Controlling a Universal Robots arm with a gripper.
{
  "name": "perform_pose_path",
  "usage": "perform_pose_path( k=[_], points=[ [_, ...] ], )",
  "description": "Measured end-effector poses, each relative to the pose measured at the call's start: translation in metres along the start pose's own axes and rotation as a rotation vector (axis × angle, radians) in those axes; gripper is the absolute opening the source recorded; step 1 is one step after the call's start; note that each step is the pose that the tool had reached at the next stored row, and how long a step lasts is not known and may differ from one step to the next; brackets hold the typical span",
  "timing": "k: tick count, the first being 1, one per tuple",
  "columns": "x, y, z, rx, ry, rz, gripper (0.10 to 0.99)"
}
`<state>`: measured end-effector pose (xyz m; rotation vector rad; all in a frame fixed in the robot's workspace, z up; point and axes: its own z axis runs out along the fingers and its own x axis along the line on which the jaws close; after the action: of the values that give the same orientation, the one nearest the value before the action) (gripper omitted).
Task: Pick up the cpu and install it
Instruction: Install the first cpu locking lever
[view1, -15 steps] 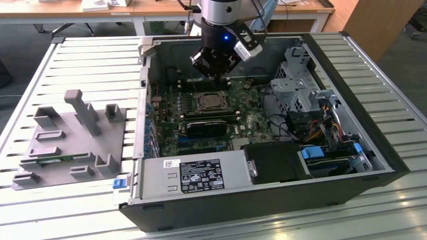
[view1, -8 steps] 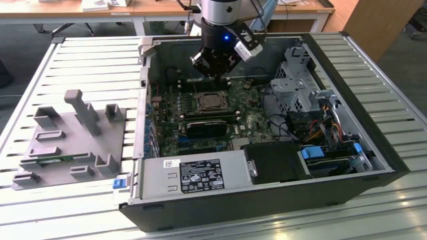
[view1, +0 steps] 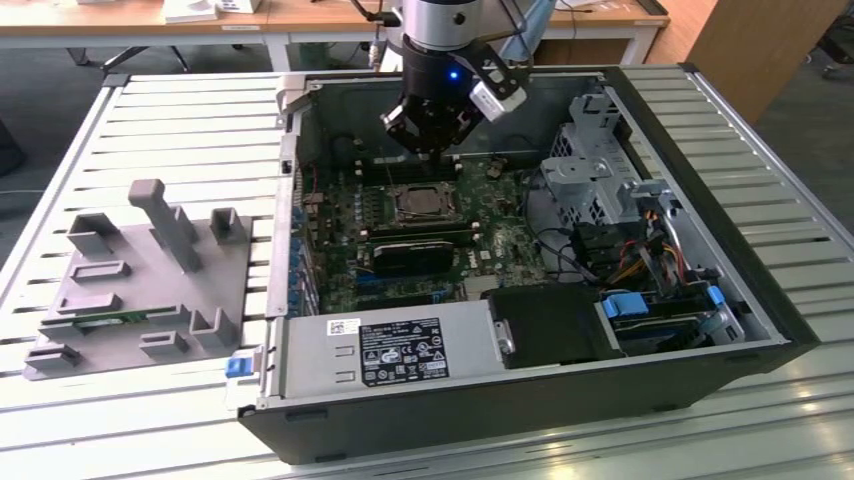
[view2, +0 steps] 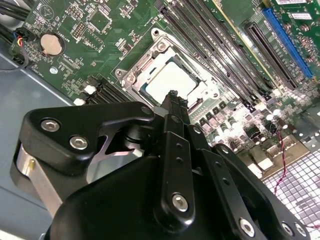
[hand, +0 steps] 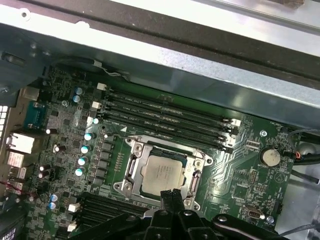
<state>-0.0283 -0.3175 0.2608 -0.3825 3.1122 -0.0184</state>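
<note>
- Upper middle of the exterior view, over the open computer case (view1: 747, 300), the gripper (view1: 430, 148) hangs from the arm, pointing down at the green motherboard (view1: 494, 215).
- Its black fingers (hand: 170, 197) are pressed together at the tips in both wrist views, with nothing between them.
- Just below the gripper in the exterior view, the cpu (view1: 424, 203) lies flat in the metal socket frame (view1: 424, 218) near the middle of the board.
- Seen in the first wrist view, the cpu (hand: 162, 175) shows its silver-grey top at lower centre, the frame's bright steel edges around it and the fingertips just in front of its near edge.
- Seen in the second wrist view, the cpu (view2: 171, 81) sits at upper centre, right beyond the fingertips (view2: 172, 100); I cannot tell whether they touch it.
- Long black memory slots (hand: 170, 112) run beside the socket.
- A grey parts tray (view1: 147, 275) rests on the slatted table (view1: 187, 130) at the exterior view's left, well apart from the case.
</note>
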Motion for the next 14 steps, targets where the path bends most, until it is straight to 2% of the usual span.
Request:
perform_pose_path(
  k=[14],
  points=[
    [0.0001, -0.0001, 0.0000, -0.001, -0.0029, -0.095, 0.106]
  ],
)
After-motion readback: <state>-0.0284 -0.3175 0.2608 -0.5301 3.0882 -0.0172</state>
